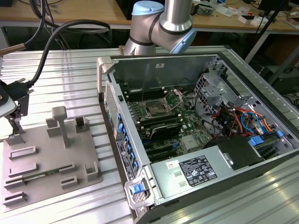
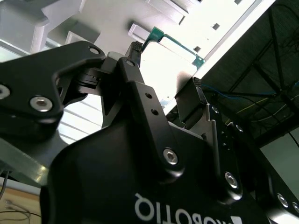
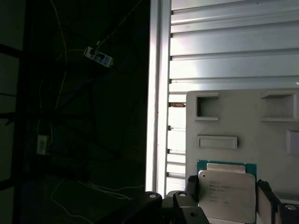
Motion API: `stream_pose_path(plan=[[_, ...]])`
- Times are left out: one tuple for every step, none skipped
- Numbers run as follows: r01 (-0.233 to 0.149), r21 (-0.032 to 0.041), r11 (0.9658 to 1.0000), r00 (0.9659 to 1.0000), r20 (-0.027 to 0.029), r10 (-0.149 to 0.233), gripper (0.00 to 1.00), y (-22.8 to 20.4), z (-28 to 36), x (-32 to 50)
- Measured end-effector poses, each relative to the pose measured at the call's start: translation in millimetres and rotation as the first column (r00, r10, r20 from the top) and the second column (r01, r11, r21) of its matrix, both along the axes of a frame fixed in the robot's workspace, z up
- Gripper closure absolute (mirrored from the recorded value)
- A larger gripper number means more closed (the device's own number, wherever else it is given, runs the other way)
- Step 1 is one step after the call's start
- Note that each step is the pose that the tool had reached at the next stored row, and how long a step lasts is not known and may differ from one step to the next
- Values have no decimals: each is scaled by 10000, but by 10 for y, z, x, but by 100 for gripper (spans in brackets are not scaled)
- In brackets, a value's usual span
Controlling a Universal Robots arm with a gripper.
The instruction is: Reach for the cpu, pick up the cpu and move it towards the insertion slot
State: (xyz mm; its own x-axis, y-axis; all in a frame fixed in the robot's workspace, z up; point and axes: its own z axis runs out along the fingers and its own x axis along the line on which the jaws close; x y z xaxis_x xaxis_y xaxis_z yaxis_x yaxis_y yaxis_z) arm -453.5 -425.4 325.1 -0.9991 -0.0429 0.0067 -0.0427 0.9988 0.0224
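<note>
In the first wrist view the cpu [image 3: 227, 193], a silvery square chip with a green rim, sits between my two black fingertips [image 3: 191, 185], which press against its opposite edges. My gripper [image 3: 227, 186] is shut on it, over the grey tray [image 3: 243, 116]. The second wrist view shows the cpu [image 2: 173, 56] from below, bright with a green edge, held in the gripper [image 2: 166, 65]. At the exterior view's far left the gripper [image 1: 18, 105] hangs above the tray [image 1: 46, 163]. The insertion slot [image 1: 154, 110], a metal-framed socket, lies inside the open computer case, well to the right.
The open computer case [image 1: 196, 121] has a raised near wall [image 1: 121, 140], a drive cage and cable bundles on its right. Upright blocks [image 1: 60, 123] stand on the tray. A thick black hose [image 1: 70, 28] arcs over the ribbed metal table [image 1: 70, 70].
</note>
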Motion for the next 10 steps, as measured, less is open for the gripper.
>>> stream_pose_path(plan=[[0,1,10000,10000,0,0,45,0,1,0],[0,0,10000,10000,0,0,45,0,2,1],[0,-1,10000,10000,-2,0,45,0,3,0],[0,0,10000,10000,-1,0,45,0,3,1],[0,0,10000,10000,-1,0,45,0,3,0],[0,0,10000,10000,-1,0,45,0,3,1],[0,0,10000,10000,-1,0,45,0,3,1],[0,-1,10000,10000,-1,0,45,0,4,1],[0,-1,10000,10000,-2,0,45,0,4,1],[1,-2,10000,10000,-3,-1,45,0,7,0]])
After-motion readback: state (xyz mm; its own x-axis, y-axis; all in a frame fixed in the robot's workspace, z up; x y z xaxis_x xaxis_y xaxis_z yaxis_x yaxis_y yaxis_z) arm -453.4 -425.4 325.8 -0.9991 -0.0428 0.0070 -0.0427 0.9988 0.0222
